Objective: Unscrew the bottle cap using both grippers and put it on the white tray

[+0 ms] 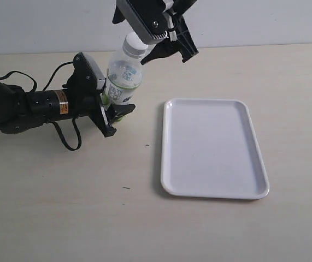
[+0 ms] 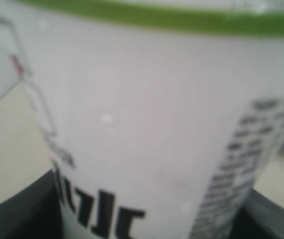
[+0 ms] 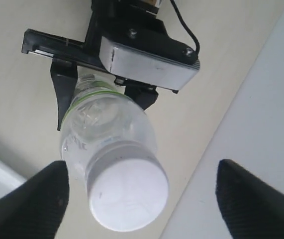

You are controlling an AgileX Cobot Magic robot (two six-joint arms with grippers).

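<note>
Layout as I logged it from the console:
1. Bottle: tilted, its lower body sat between the jaws of my left gripper.
2. Bottle cap: on the bottle's neck, between the spread fingers of my right gripper, touching neither.
3. Tray: flat on the table, right of the left gripper, well apart.
</note>
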